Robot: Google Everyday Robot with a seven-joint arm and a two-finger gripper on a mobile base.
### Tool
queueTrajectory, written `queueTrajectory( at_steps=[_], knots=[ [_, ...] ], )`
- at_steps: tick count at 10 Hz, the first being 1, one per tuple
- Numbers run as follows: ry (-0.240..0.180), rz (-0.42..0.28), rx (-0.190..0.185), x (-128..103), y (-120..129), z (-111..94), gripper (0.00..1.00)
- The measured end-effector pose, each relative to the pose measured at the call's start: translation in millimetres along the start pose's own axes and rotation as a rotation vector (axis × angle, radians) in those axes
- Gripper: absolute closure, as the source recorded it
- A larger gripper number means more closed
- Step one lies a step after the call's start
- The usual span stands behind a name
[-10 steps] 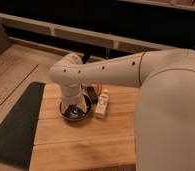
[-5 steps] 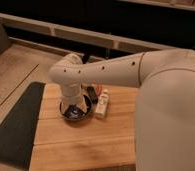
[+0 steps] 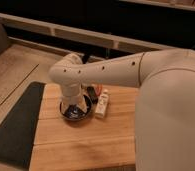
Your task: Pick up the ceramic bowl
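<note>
Filling the near right corner, the robot's white arm reaches leftward across a wooden tabletop, whose closest planks lie bare. A dark mat lies along the table's left edge, well apart from the work.

Further in, near the middle of the wood, sits the ceramic bowl, dark and glossy, upright and resting flat on the table. The gripper hangs straight down from the bent wrist and is held above the bowl's mouth, so only the rim and a crescent of the glazed wall show around it. It is partly open, not clenched on the rim.

Compared with the views from a second and half a second ago, nothing has visibly shifted: arm, bowl and neighbours all stand in the same places. That suggests the gripper is holding still above the bowl, with the lift not yet begun; the bowl shows no gap beneath it.

Just beside the bowl, on its right, lies a white bottle, close enough to be nudged when the bowl rises. Behind them rests a small dark object with a red mark, too indistinct to name. Farthest back runs a pale ledge.

Counted: one bowl, one bottle, one small dark object, one mat, one arm and one gripper.
</note>
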Motion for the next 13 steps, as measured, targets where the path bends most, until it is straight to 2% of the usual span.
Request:
queueTrajectory(
  at_steps=[9, 10, 12, 13],
  knots=[
    [-0.007, -0.007, 0.001, -2, 0, -2, 0.35],
    [-0.031, -0.032, 0.006, -10, -1, -6, 0.35],
    [-0.129, -0.129, 0.027, -46, -10, -25, 0.35],
    [-0.2, -0.192, 0.026, -68, -12, -41, 0.35]
  ],
)
